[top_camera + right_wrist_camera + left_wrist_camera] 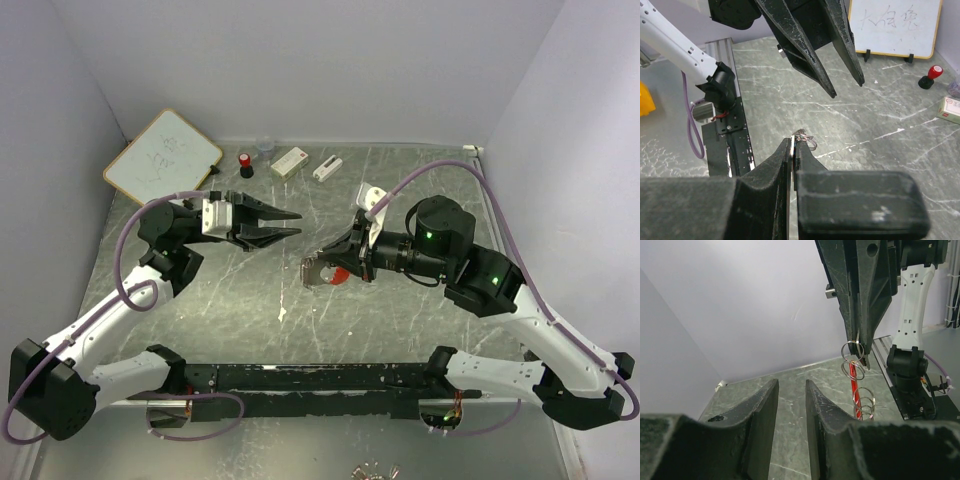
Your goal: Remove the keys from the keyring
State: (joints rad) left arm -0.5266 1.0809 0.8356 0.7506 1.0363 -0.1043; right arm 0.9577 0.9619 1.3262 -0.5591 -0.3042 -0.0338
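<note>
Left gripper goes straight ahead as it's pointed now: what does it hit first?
Most likely the right gripper, shut on the keyring. The open left gripper aims toward its body, but the left wrist view puts the hanging rings slightly off line, so it might pass beside them. Depth is unclear.

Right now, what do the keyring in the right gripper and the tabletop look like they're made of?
The keyring: its loops look like thin silvery metal wire, with bright glints along the coils; the strip among them is solid red, probably plastic, though that is unsure. The tabletop: grey-green with white veins, like polished stone or a printed laminate; the look cannot settle which.
</note>
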